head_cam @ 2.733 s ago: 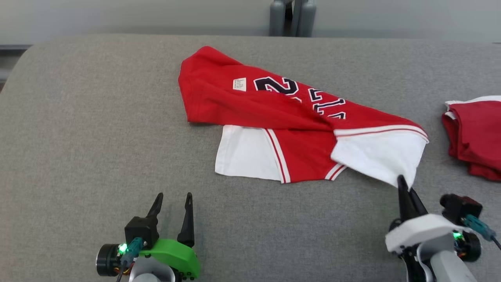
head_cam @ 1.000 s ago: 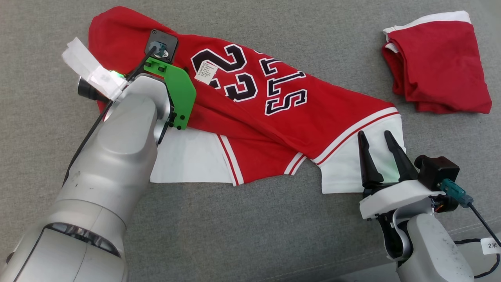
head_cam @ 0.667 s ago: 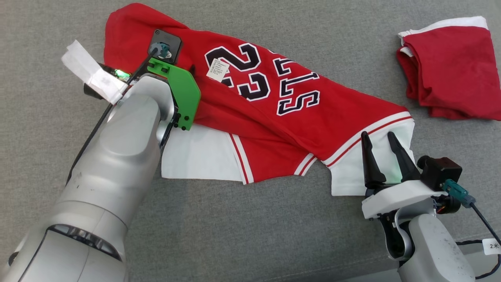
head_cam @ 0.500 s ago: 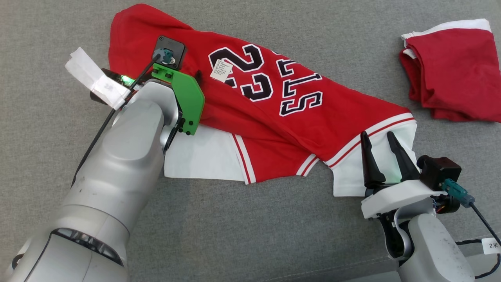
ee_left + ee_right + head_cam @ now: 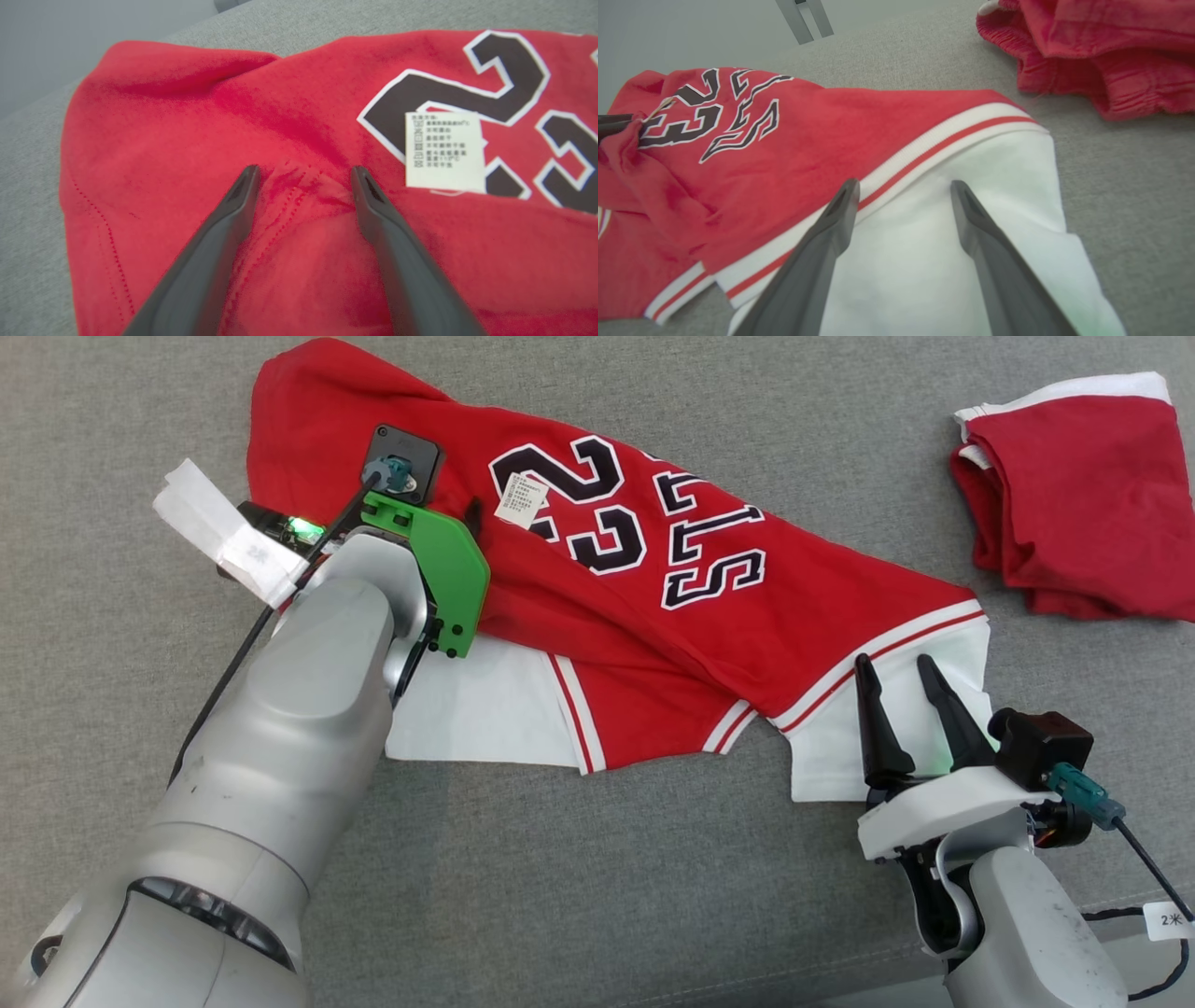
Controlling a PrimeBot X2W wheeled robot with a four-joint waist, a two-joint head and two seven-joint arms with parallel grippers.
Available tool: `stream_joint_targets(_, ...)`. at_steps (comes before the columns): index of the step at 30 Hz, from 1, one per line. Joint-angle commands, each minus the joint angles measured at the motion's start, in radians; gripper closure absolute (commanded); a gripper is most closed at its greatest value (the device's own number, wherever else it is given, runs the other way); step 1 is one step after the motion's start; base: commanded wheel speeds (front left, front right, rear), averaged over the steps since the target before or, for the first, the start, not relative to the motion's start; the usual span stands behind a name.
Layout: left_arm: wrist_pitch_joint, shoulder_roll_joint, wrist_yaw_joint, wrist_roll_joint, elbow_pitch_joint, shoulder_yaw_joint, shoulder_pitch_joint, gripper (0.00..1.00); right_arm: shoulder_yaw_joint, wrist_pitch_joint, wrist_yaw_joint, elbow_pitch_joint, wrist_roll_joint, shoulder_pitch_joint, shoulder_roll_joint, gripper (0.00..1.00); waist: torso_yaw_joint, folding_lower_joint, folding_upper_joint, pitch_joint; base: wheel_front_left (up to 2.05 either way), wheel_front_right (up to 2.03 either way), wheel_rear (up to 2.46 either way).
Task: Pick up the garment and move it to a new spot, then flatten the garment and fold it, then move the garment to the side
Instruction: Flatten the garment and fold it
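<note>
Red cloth with white sleeves, the garment (image 5: 709, 644) lies crumpled across the middle of the grey padded surface (image 5: 597, 896), with its dark number and letters facing up. A white care label (image 5: 444, 151) lies on the number.

The left gripper (image 5: 303, 173) is at the far left part of the garment, just beside the label. Its two fingers are spread apart and their tips rest on the red fabric. A small wrinkle with a stitched seam rises between them, but the fingers do not pinch it.

The right gripper (image 5: 903, 186) is at the near right end of the garment, over a white sleeve (image 5: 1017, 233). Its fingers are also spread wide and they grip no cloth. Whether the tips touch the sleeve, I cannot tell.

One more white sleeve (image 5: 485, 709) lies flat on the surface, close to the left arm. A second red piece of clothing (image 5: 1083, 495), folded, lies apart from the garment at the far right.
</note>
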Motion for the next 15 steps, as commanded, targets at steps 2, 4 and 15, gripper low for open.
stream_joint_targets(2, -0.003, 0.005, -0.006, -0.012, 0.008, -0.01, -0.005, 0.31, 0.004, -0.002, -0.002, 0.007, 0.006, -0.016, -0.001, 0.0, -0.001, 0.0, 0.0, -0.002, 0.0, 0.0, 0.0)
stream_joint_targets(4, -0.006, 0.005, -0.002, -0.021, 0.01, -0.018, -0.006, 0.78, 0.005, -0.002, -0.002, 0.01, 0.007, -0.018, -0.001, 0.0, 0.0, 0.0, 0.0, -0.003, 0.0, 0.0, 0.0)
stream_joint_targets(15, -0.123, 0.005, 0.005, -0.054, -0.035, -0.053, -0.005, 1.0, -0.014, -0.002, -0.002, 0.029, -0.008, 0.004, -0.001, 0.0, 0.033, 0.0, 0.0, -0.041, 0.0, 0.0, 0.0)
